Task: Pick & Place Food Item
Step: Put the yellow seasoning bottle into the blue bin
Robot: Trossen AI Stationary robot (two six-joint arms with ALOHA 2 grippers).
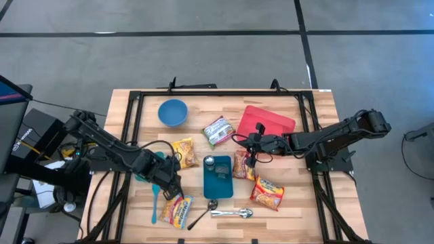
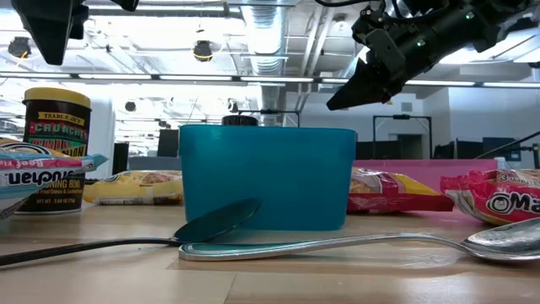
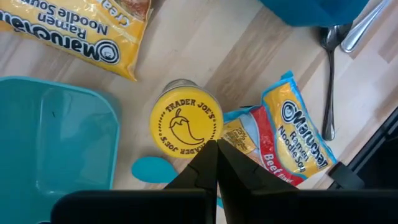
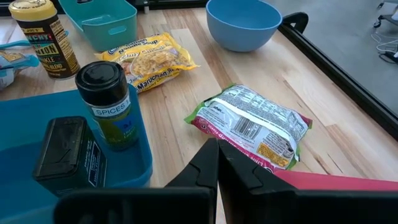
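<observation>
Nothing is held as yet, so the task is judged barely begun. The left gripper (image 1: 178, 192), fingers pressed together and empty, is poised over the yellow-lidded jar (image 3: 187, 126) near the desk's front-left part, beside a ramen packet (image 3: 283, 134). The right gripper (image 1: 252, 144), likewise pressed together and empty, hangs near the desk's middle, by the green-edged food packet (image 4: 252, 126) and the red tray (image 1: 271, 120). Picking and placing are both left.
</observation>
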